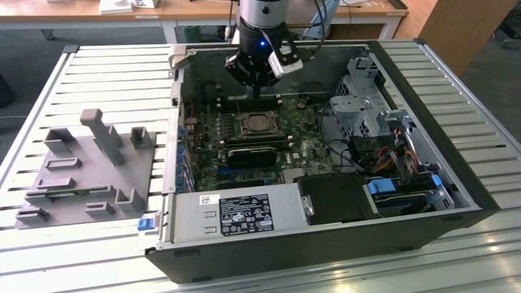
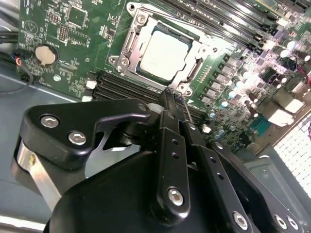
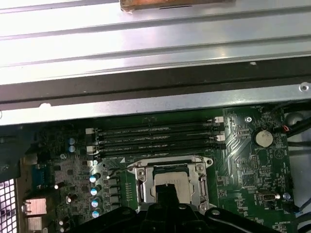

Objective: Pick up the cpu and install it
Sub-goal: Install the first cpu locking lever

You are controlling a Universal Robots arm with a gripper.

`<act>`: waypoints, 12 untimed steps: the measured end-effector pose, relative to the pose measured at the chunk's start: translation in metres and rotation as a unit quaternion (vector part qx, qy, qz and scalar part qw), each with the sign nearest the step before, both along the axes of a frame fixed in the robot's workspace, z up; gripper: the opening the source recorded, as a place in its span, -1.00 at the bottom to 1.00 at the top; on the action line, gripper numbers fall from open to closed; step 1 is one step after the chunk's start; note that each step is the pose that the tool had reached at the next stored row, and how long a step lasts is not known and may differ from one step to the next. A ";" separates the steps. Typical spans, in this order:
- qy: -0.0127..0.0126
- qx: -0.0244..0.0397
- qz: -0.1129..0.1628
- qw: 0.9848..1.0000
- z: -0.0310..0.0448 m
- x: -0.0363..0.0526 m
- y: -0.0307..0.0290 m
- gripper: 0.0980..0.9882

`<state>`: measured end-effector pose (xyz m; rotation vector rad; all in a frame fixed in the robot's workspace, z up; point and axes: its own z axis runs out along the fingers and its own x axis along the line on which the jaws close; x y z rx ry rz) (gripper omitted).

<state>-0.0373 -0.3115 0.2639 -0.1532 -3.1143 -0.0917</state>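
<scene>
The cpu point(image 2: 164, 54) is a flat square chip with a pale silvery top plate. It lies face up and level inside the open socket frame point(image 2: 130, 41) on the green board point(image 2: 73, 29), its edges lined up with the frame; being square, it has no long axis. The hand point(image 2: 171, 99) hangs just above the board with its fingers pressed together and nothing between them, tips close beside the socket edge and over the dark memory slots point(image 2: 121, 85). In the exterior view the hand point(image 1: 255, 93) sits inside the open computer case point(image 1: 440, 122), just behind the cpu point(image 1: 258, 124), on a slatted surface point(image 1: 106, 79).
</scene>
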 end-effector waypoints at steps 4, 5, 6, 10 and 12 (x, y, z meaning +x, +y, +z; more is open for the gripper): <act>0.000 0.000 0.004 1.000 0.0000 -0.0008 0.0000 -0.98; 0.000 0.000 0.004 1.000 -0.0001 -0.0014 0.0000 -0.98; 0.000 0.000 0.004 1.000 -0.0001 -0.0019 0.0000 -0.98; 0.000 0.000 0.005 1.000 0.0000 -0.0034 -0.0018 -0.98; 0.000 0.000 0.005 1.000 0.0000 -0.0037 -0.0046 -0.98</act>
